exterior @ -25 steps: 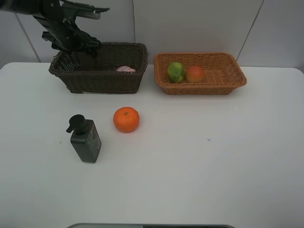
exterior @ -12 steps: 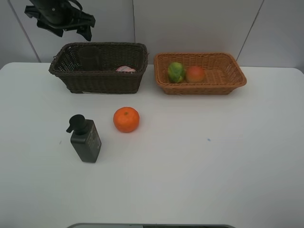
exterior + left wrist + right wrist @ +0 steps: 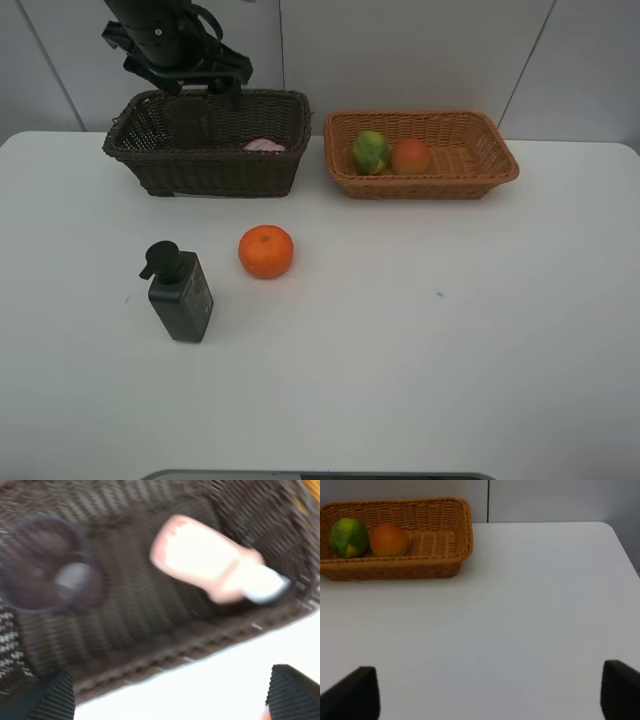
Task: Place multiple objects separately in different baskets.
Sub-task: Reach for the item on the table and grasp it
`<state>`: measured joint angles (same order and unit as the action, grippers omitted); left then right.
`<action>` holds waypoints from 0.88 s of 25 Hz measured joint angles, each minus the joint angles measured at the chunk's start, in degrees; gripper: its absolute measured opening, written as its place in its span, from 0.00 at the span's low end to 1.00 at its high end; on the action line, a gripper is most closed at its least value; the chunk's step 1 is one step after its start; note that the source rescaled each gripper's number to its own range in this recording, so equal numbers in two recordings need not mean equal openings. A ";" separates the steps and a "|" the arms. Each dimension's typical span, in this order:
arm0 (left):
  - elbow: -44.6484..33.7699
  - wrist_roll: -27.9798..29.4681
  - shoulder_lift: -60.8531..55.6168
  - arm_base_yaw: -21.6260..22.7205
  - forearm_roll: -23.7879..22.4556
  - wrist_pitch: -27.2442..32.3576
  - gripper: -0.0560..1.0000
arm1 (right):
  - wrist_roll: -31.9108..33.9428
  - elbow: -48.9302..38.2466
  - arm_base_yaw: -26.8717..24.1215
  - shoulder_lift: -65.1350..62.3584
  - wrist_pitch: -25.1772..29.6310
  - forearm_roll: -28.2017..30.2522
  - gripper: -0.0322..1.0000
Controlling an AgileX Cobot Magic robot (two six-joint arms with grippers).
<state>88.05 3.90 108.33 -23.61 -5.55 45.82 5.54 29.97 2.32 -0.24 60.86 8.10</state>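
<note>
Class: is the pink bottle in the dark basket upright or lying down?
Lying down: the pink bottle stretches flat across the floor of the dark basket, cap sideways.

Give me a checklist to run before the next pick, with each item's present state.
1. Left jaws open and empty, above the dark basket: ok.
2. Right jaws open and empty: ok.
3. Orange on the table, apart from the pump bottle: ok.
4. Pump bottle upright or lying down: upright.
5. Free room in the tan basket beside the green fruit and red fruit: ok.
6. Everything sorted: not ok; orange and pump bottle are outside the baskets.
</note>
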 joint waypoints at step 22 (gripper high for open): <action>-26.56 6.46 -16.37 -7.94 3.66 0.48 0.99 | 0.00 0.00 0.00 0.00 0.00 0.00 0.88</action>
<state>61.49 10.35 91.95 -31.55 -1.89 46.30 5.54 29.97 2.32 -0.24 60.86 8.10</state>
